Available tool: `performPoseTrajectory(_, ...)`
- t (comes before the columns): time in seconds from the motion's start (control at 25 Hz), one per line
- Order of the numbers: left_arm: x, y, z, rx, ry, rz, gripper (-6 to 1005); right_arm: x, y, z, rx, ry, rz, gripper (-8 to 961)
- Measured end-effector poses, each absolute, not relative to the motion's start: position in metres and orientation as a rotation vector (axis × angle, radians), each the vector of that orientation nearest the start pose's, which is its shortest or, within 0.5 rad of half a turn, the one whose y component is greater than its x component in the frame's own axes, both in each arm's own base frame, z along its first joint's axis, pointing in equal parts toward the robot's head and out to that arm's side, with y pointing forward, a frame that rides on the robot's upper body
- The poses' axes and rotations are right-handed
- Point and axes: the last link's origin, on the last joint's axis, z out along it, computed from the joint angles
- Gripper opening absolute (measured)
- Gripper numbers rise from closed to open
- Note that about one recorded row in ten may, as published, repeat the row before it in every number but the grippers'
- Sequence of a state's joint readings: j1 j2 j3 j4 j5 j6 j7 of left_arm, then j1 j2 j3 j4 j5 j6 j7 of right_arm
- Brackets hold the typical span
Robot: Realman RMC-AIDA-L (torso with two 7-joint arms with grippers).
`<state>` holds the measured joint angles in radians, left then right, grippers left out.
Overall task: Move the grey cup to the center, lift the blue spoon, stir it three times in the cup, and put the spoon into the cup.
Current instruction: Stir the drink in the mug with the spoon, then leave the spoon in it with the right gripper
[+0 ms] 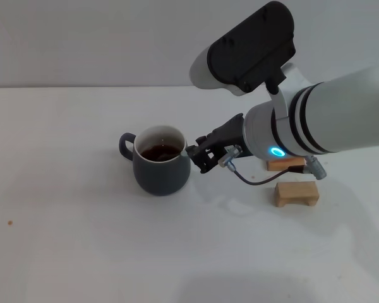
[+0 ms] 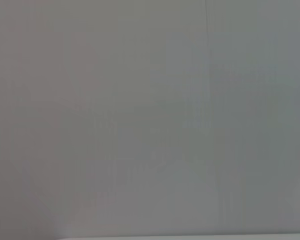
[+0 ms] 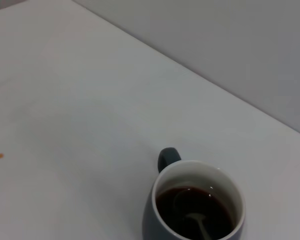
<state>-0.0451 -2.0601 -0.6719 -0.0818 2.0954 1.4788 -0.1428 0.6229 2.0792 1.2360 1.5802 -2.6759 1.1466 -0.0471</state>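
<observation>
White tabletop [image 1: 82, 240] fills the head view, running back to a plain pale wall, with one small brown speck near the robot's left edge; the grey cup [image 1: 161, 169] stands upright about mid-table, its loop handle turned to the robot's left and dark liquid inside. Coming in from the robot's right, the right gripper [image 1: 202, 154] sits just beside the cup's rim, and its dark fingers are nearly closed, most likely holding something. Two small wooden blocks [image 1: 296, 193] lie farther to the right, partly behind the arm. No spoon handle shows in this view. From the left wrist view only a blank grey wall and a thin pale strip appear, so the left arm seems parked away from the work, its gripper unseen. Looking down from the right wrist view, the cup [image 3: 195, 200] shows its white inside, and the blue spoon [image 3: 197, 222] appears to lie in the liquid, a greyish bowl and neck faintly visible under the surface. My judgement is that the cup is ceramic, fairly heavy, rigid and breakable, best gripped at the rim or handle and kept level so nothing spills; the spoon should be light, stiff and slippery when wet, best pinched along its handle
</observation>
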Motion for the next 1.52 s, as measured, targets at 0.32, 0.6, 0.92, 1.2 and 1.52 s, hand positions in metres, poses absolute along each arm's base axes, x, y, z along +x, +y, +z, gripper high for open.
performPoseTrajectory(0.32, -0.412, 0.172, 0.024, -1.378, -0.568, -0.529, 847, 0.062, 0.338, -0.074, -2.531, 0.639, -0.084, 163)
performPoseTrajectory(0.6, -0.412, 0.172, 0.024, -1.377, -0.568, -0.531, 847, 0.058, 0.345, -0.08, -2.534, 0.626, -0.074, 163)
performPoseTrajectory(0.92, -0.411, 0.174, 0.024, -1.378, -0.565, -0.535, 847, 0.065, 0.357, -0.076, -2.499, 0.621, -0.089, 162)
performPoseTrajectory(1.2, -0.411, 0.174, 0.023, -1.379, -0.566, -0.537, 847, 0.071, 0.362, -0.07, -2.476, 0.627, -0.104, 163)
performPoseTrajectory(1.52, -0.41, 0.173, 0.02, -1.384, -0.572, -0.539, 847, 0.07, 0.345, -0.07, -2.512, 0.625, -0.13, 162)
